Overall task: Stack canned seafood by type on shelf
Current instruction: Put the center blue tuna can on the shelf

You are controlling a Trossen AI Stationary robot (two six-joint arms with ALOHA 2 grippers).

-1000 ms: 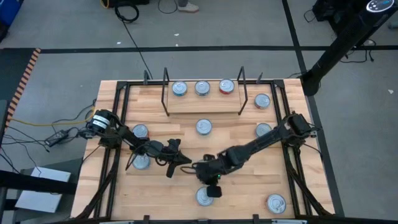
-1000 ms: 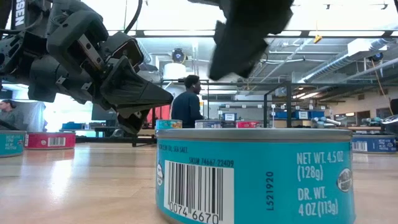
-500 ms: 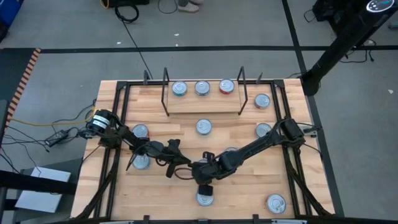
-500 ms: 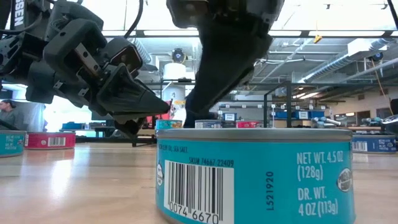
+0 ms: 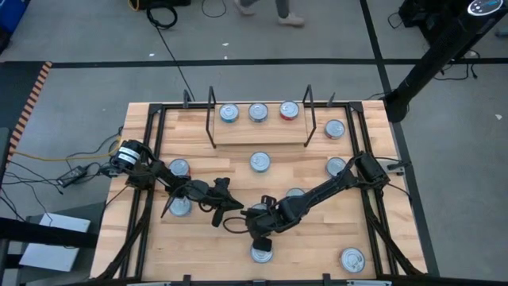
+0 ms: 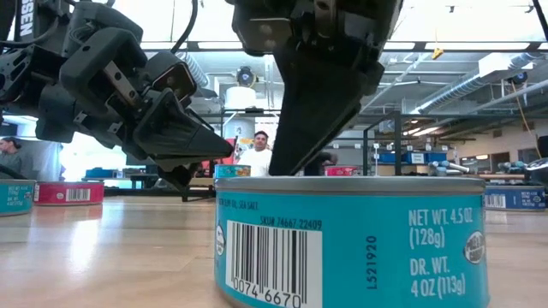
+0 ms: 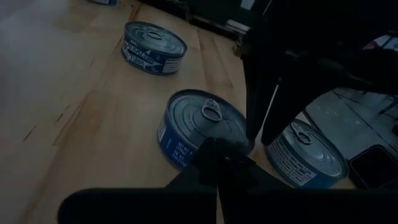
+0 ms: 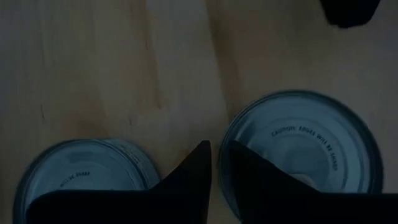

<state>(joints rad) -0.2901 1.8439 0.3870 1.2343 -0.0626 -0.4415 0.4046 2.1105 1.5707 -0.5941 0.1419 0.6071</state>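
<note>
Light butcher-block wooden desk, flat round silver-lidded seafood tins scattered on it, three already on the narrow light-wood shelf at the far side. Right claw hangs just over the near-centre blue-labelled tin, fingers narrow, holding nothing. Left claw waits mid-desk, pinched closed.

Blue tin fills foreground on tabletop. Right tool points down just behind its lid. Left tool hovers beside, fingers together.
</note>
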